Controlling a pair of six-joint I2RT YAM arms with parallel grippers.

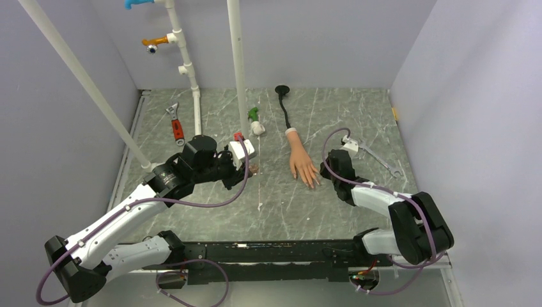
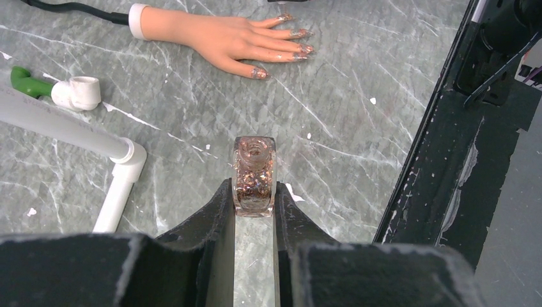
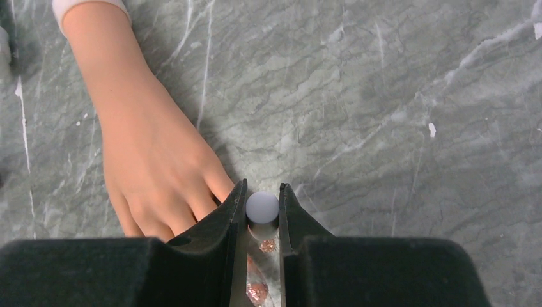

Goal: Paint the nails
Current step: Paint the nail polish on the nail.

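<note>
Low down, right hand (image 3: 263, 195) over nails (image 2: 305, 48)

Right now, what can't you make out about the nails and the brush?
- Top view: the nails, too small to judge their coat.
- Right wrist: fingertips of the mannequin hand, behind the right pincer.
- Right wrist: the brush under the white cap, hidden between its fingers.
- Left wrist: the polish bottle base, inside the left pincer.
</note>
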